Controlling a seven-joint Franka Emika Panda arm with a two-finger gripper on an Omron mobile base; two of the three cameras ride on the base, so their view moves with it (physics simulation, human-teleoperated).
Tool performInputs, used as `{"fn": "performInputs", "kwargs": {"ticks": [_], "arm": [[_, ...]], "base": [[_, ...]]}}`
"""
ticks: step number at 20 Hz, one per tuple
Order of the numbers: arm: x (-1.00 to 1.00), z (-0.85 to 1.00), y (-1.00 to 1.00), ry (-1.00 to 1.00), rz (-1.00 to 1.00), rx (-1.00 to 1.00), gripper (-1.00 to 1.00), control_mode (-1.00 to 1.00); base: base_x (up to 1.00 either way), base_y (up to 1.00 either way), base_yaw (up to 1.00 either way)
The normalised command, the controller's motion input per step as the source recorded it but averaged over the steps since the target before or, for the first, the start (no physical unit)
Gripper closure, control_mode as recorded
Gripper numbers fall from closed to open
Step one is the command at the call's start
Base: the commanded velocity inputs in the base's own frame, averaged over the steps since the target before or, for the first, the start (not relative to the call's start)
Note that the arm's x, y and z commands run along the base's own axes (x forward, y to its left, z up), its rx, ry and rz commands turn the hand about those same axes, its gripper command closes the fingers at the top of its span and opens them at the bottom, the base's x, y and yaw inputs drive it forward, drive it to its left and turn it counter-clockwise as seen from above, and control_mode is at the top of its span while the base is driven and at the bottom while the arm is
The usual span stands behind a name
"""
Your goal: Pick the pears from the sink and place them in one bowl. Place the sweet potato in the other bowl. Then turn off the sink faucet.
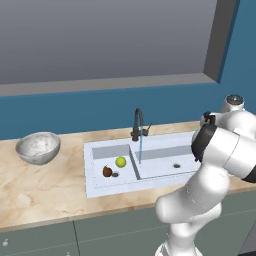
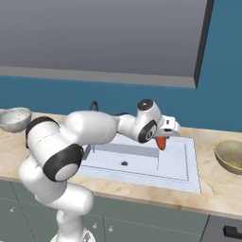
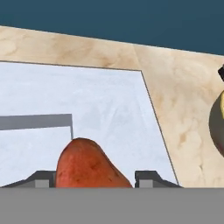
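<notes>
Above the sink's (image 2: 182,163) right basin, the sweet potato (image 2: 161,142) hangs pinched in the gripper (image 2: 163,137), long axis roughly vertical, tapered tip seemingly pointing down. Both pears (image 1: 120,162) sit in the left basin; water runs from the faucet (image 1: 138,124). A bowl (image 2: 230,156) waits right.

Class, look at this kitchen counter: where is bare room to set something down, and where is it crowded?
Free: the counter between the grey bowl and the sink, and its front strip. Crowded: the left basin, with two pears, and around the faucet.
</notes>
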Motion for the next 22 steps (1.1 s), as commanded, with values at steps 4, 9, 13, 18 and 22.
{"fn": "performInputs", "kwargs": {"ticks": [4, 9, 13, 18, 22], "arm": [[0.00, 0.00, -0.41, -0.04, 0.01, -0.16, 1.00, -1.00], [0.00, 0.00, -0.44, -0.05, 0.01, -0.15, 1.00, -1.00], [0.00, 0.11, -0.41, -0.01, 0.03, -0.05, 1.00, -1.00], [0.00, 0.41, -0.45, 0.11, 0.03, 0.02, 1.00, -1.00], [0.00, 0.43, -0.54, 0.19, 0.03, 0.07, 1.00, -1.00]], "base": [[0.00, 0.00, 0.00], [0.00, 0.00, 0.00], [0.00, 0.00, 0.00], [0.00, 0.00, 0.00], [0.00, 0.00, 0.00]]}}
